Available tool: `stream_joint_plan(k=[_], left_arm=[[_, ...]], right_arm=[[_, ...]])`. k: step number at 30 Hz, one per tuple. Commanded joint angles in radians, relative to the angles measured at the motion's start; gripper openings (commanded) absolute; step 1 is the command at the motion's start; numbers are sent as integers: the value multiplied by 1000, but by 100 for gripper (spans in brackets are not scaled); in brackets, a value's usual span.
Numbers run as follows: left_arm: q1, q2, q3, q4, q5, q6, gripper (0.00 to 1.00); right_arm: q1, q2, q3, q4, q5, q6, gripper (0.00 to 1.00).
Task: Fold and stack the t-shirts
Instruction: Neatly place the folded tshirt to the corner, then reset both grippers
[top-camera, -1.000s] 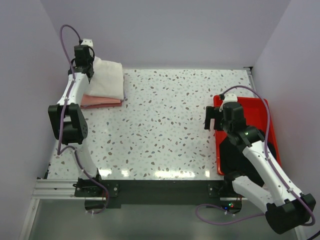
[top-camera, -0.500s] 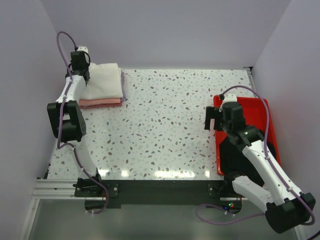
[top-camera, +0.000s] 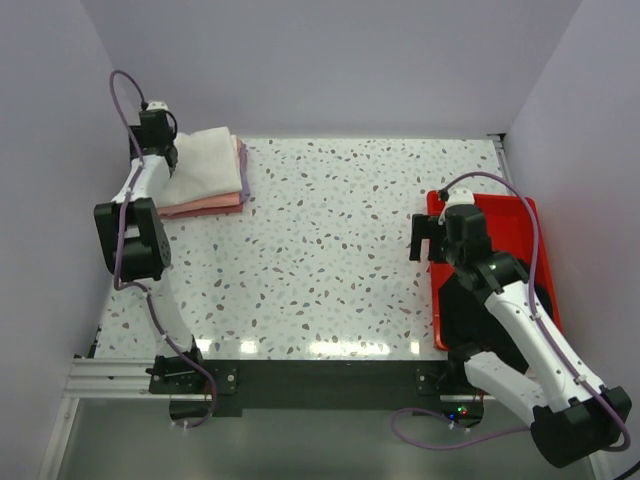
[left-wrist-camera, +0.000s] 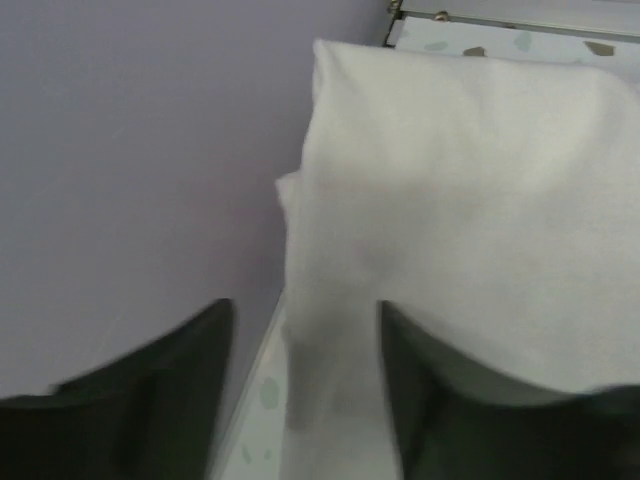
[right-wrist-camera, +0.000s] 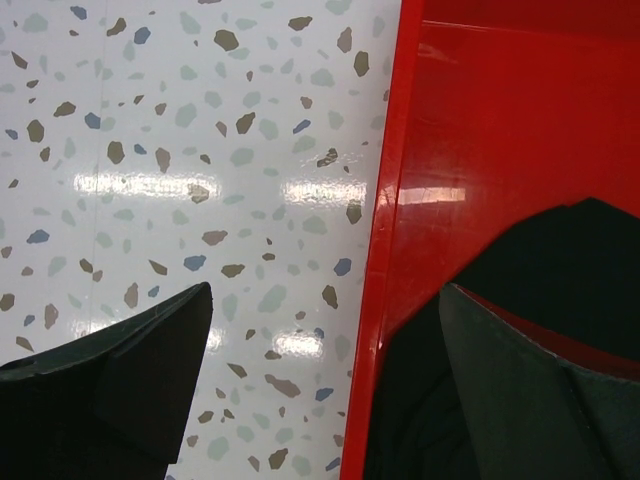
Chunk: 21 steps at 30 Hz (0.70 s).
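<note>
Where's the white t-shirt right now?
In the top view, the white t-shirt lies folded at the far-left corner of the table, on top of the salmon-pink t-shirt, with the left gripper at its left edge.

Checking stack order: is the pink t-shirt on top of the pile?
No, the white t-shirt lies on top, with the pink t-shirt under it.
</note>
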<state>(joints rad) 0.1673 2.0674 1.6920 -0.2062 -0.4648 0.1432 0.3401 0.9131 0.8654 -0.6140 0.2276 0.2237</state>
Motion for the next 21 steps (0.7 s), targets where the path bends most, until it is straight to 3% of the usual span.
stream_joint_plan(k=[1, 2, 7, 11, 15, 17, 21], left_arm=[[31, -32, 40, 45, -63, -42, 87], [29, -39, 52, 31, -63, -54, 100], [28, -107, 181, -143, -70, -207, 100], [28, -231, 221, -252, 63, -370, 100], [6, -409, 18, -207, 188, -548, 100], [-37, -509, -59, -180, 297, -567, 100], [-216, -682, -330, -200, 80, -635, 100]], right_arm=[[-3, -17, 38, 0, 18, -6, 99], [-4, -17, 43, -1, 15, -7, 99], [-4, -43, 50, 0, 4, -4, 99], [-3, -54, 40, 14, -22, 2, 99], [-3, -49, 43, 11, -33, 17, 99], [-3, -57, 47, 13, -25, 31, 99], [-3, -85, 29, 49, -33, 60, 99]])
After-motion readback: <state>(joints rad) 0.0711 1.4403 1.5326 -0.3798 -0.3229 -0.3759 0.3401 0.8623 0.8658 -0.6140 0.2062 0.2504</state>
